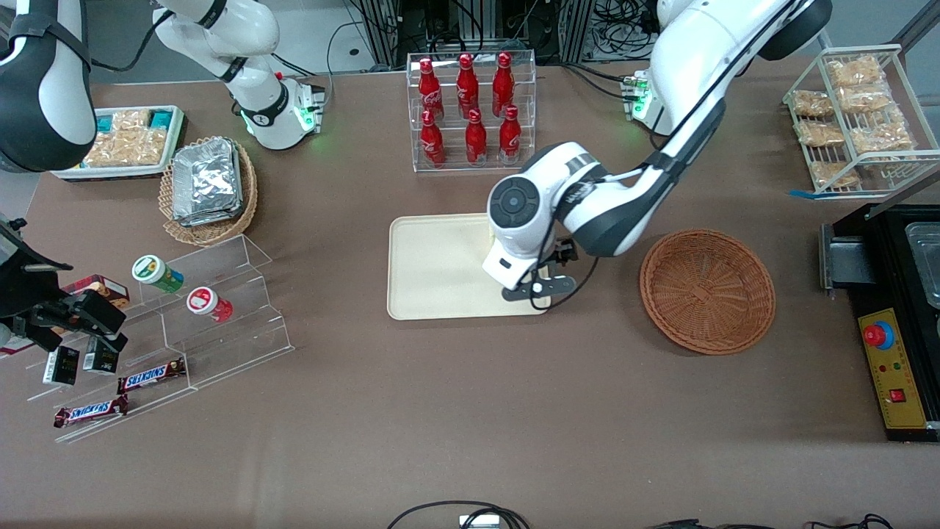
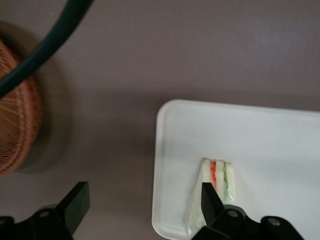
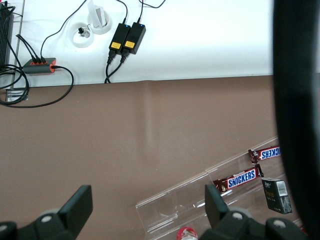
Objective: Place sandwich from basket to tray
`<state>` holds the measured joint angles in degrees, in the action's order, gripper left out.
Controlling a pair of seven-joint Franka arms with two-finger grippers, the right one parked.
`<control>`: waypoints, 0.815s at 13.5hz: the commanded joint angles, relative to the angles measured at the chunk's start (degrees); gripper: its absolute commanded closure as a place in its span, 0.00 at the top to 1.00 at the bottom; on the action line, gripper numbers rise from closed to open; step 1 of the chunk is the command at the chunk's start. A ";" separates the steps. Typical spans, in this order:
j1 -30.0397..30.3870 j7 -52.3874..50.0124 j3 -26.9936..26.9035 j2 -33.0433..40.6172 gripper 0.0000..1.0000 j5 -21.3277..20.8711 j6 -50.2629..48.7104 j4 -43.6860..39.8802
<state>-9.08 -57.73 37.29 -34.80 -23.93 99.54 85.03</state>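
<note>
- front view: a brown table seen from above. the working arm reaches over the cream tray [image 1: 433, 264], and its gripper [image 1: 540, 289] hangs over the tray's edge on the side toward the reddish-brown woven basket [image 1: 707, 291]. the basket sits just beside the tray, toward the working arm's end of the table, and looks empty. the sandwich cannot be seen here; the arm's wrist covers that part of the tray.
- front view, surroundings: a clear rack of red bottles [image 1: 468, 110] stands farther from the camera than the tray. a tan basket of foil packets [image 1: 208, 189] and a clear stepped stand with snickers bars [image 1: 150, 376] lie toward the parked arm's end.
- left wrist view: the sandwich [image 2: 214, 192] stands on its edge on the tray [image 2: 280, 145], close to the tray's corner and rim, its orange-red and green filling stripes showing. the gripper [image 2: 142, 200] has its two dark fingers spread wide apart and grips nothing. one fingertip [image 2: 210, 197] overlaps the sandwich; whether it touches cannot be told. the other fingertip is over bare table. an edge of the basket [image 2: 17, 120] shows apart from the tray.
- right wrist view: only the parked end of the table, with snickers bars [image 3: 239, 180] on the clear stand; nothing of the task.
- judgement: the sandwich appears delivered, so the step in hand is the retreat. to do it well, keep the fingers spread and lift straight up, so the near finger stays clear of the sandwich.
</note>
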 commanded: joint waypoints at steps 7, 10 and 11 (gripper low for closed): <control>12.75 11.10 0.41 8.69 0.99 8.09 -10.22 -4.78; 14.53 22.71 -4.39 14.48 0.99 12.40 -14.36 -3.65; 14.18 27.36 -8.25 17.46 0.99 15.64 -15.33 -2.51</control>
<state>5.28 -37.69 34.41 -23.42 -12.81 85.93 79.66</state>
